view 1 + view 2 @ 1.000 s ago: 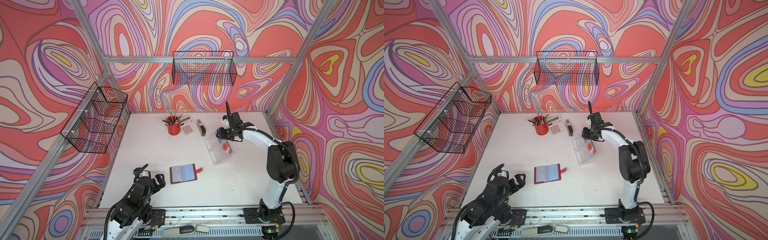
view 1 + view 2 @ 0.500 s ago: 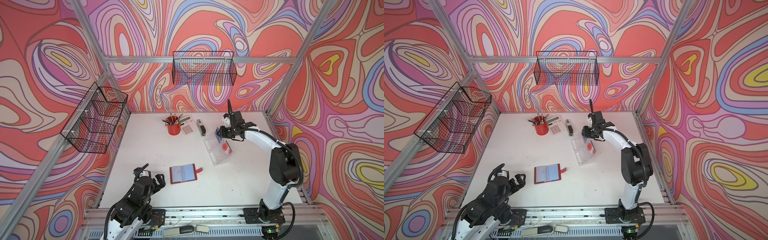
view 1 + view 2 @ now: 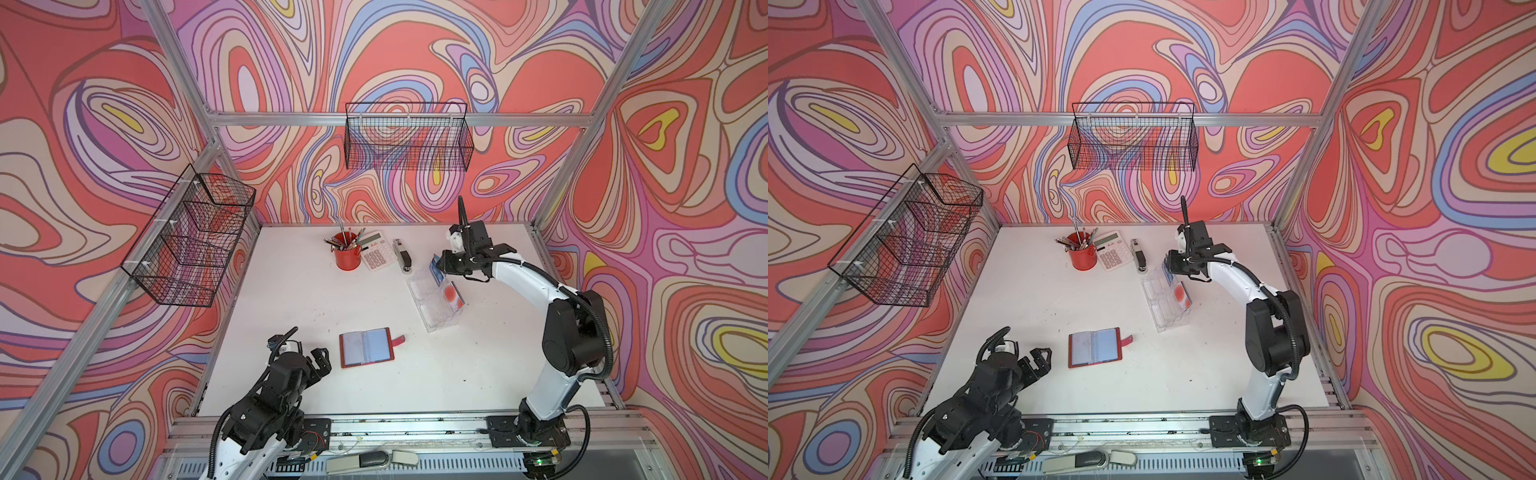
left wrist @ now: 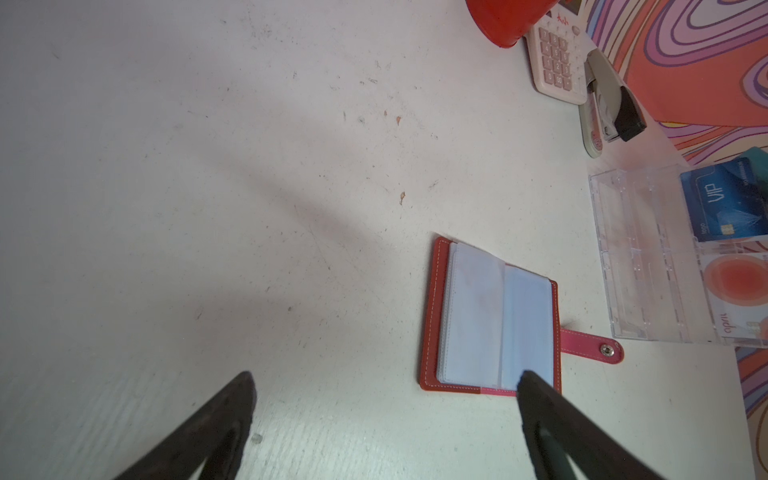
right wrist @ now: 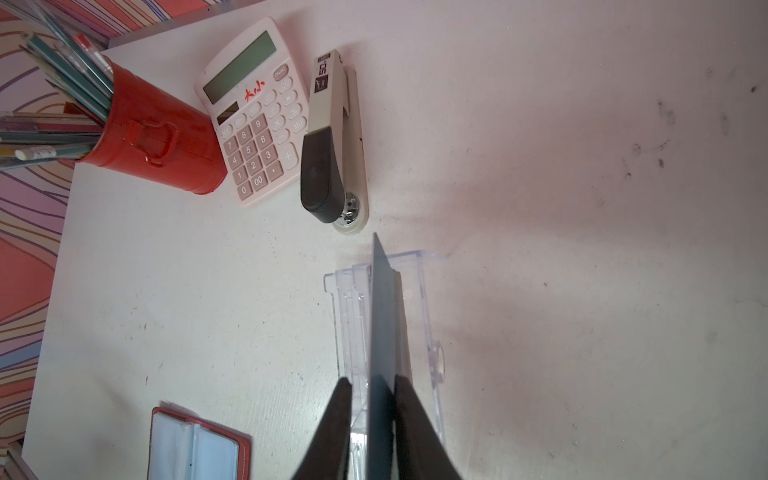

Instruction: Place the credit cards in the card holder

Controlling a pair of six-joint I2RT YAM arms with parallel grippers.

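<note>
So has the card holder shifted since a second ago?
No. The card holder lies open in the same spot and at the same angle, judged against the red pen cup in a top view.

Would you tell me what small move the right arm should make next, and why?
Probably close the right claw fully on the blue card: the card stands on edge in the clear tray between the fingers, but a gap shows beside one finger, so lifting now might drop it.

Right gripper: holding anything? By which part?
Thin blue card, near end between fingers of the right gripper, over clear acrylic tray; closed grip cannot be told.
</note>
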